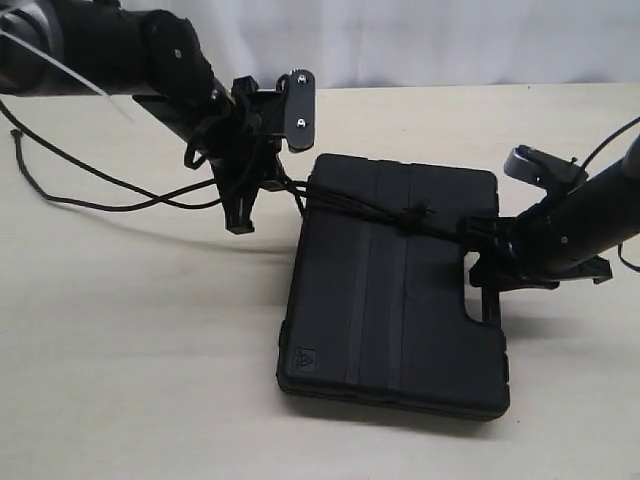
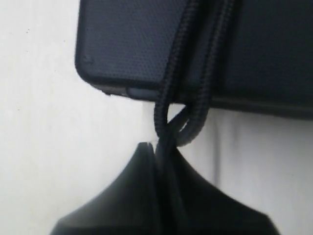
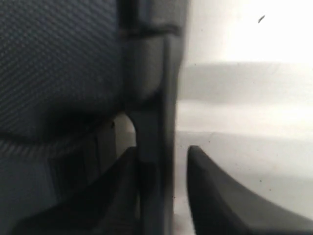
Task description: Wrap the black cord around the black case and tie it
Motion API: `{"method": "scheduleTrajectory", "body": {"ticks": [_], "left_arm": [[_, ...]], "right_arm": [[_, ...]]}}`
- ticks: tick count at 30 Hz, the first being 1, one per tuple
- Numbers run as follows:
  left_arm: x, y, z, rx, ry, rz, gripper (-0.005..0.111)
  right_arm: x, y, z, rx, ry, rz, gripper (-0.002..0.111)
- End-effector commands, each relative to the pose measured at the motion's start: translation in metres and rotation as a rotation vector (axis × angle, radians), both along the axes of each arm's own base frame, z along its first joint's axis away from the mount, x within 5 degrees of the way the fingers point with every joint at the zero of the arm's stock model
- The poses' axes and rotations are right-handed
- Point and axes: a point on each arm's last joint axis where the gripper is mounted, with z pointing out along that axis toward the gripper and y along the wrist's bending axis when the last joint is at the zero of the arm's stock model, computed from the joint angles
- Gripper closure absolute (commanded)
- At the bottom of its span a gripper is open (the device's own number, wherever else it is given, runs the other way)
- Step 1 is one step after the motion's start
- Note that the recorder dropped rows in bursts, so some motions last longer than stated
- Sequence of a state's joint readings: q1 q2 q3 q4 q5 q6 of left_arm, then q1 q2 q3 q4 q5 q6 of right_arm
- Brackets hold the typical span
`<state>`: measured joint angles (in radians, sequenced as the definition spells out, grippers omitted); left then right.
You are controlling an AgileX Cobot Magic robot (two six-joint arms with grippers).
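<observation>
The table carries the black case flat, right of its middle, handle toward the right edge. Off the case's far-left corner, the left gripper is clamped on the black cord, which crosses the lid's far end to a knot. The right gripper stands parted astride the handle rim. A hard leftward pull may drag the unpinned case or loosen the knot. Slack cord toward the far-left corner could snag the left arm.

The right gripper straddles an edge bar of the black case, jaws apart, one finger clear of it; pale counter beside.
</observation>
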<state>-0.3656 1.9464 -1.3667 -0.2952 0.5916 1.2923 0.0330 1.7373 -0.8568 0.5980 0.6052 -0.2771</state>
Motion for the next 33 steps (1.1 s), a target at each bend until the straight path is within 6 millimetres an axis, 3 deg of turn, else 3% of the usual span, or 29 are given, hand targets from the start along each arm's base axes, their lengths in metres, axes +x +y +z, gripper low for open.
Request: {"method": "scheduleTrajectory", "body": {"ticks": [1,3,11,19,28,33], "left_arm": [[-0.005,0.002,0.025,-0.035,-0.036,0.037,0.107],[-0.006,0.003,0.026,-0.039,-0.024,0.062,0.107],[-0.010,0.003,0.024,-0.028,0.025,0.055,0.107],[-0.011,0.003,0.024,-0.026,0.032,0.052,0.107],[-0.011,0.002,0.024,-0.045,0.041,0.062,0.107],[-0.011,0.001,0.024,-0.049,0.043,0.063,0.107]], "right_arm": [[0.004,-0.010,0.016,0.037,0.034,0.006,0.058],[0.001,-0.014,0.018,0.053,0.068,0.018,0.053],[-0.013,-0.011,0.003,0.085,0.095,0.011,0.052],[-0.004,-0.010,-0.001,0.100,-0.009,-0.035,0.052],[0.003,-0.007,-0.033,0.150,0.039,-0.037,0.052],[0.004,-0.007,-0.040,0.144,0.047,-0.040,0.054]]}}
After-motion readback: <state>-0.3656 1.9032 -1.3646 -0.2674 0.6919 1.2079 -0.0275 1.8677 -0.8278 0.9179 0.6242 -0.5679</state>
